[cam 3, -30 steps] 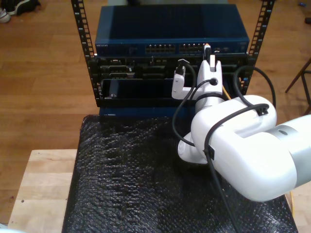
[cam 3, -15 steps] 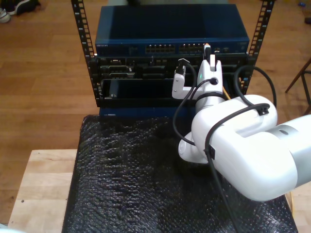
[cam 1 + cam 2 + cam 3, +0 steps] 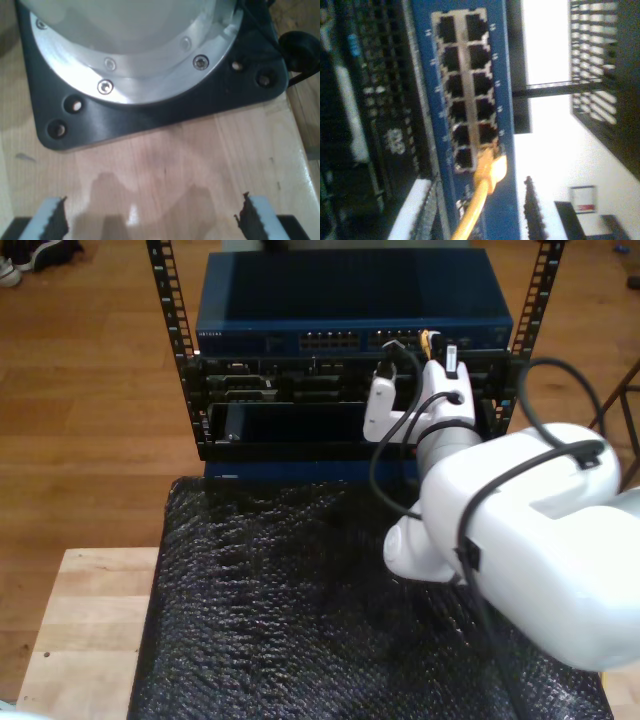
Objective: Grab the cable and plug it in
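A black mat (image 3: 270,610) covers the pale wooden surface (image 3: 85,620). The first gripper (image 3: 150,220) gapes; the second gripper (image 3: 477,220) clasps the cable (image 3: 482,192) at the switch (image 3: 350,300).

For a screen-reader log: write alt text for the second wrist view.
A yellow-orange cable ends with its plug at a port in a blue network switch, near one end of a double row of dark ports. Dark rack gear sits beside it.
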